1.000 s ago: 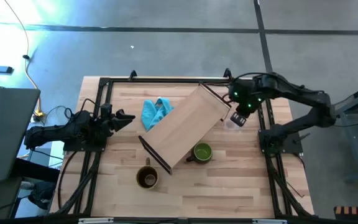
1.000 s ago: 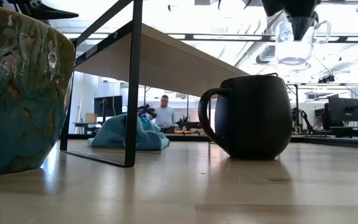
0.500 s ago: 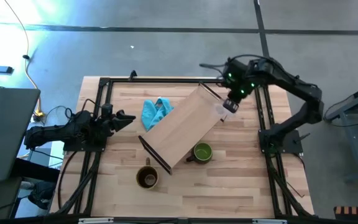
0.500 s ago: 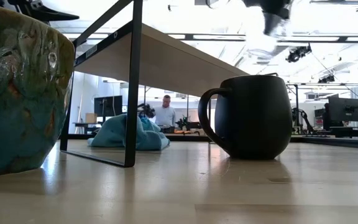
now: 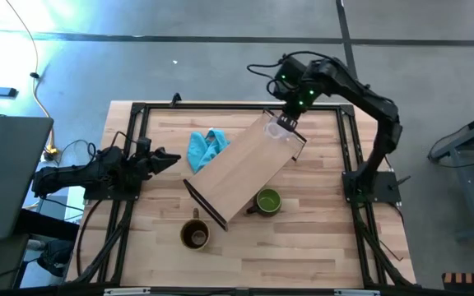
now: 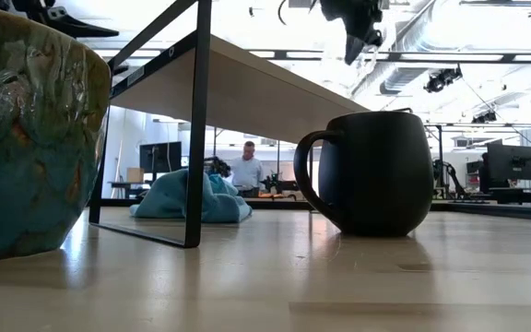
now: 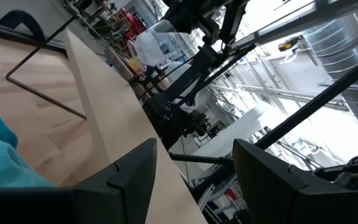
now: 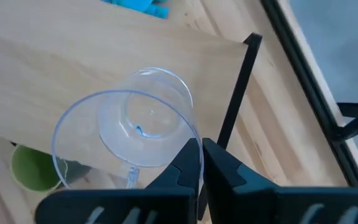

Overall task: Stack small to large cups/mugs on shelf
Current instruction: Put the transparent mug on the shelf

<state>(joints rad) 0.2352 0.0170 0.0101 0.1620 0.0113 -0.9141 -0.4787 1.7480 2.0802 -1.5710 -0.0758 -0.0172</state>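
The glass cup (image 8: 126, 146) is small, clear and thin-walled, with a round rim and a rounded base seen through it. The right hand (image 8: 201, 163) is clamped tight on its rim and holds it in the air over the upper right end of the shelf (image 5: 245, 167), above centre in the high view.

The shelf is a long, smooth board of pale wood with thin black metal end frames, lying diagonally across the middle of the darker planked counter (image 5: 319, 238).

The green mug (image 5: 267, 201) is glossy, rounded and handled; it stands on the counter just right of the shelf's lower half. The brown mug (image 5: 195, 235) is larger, with a mottled glaze that looks blue-green up close in the low view; it stands near the shelf's lower left end.

A crumpled blue cloth (image 5: 205, 148) lies left of the shelf.

The left hand (image 5: 160, 158) waits at the counter's left edge, its fingers spread and empty.
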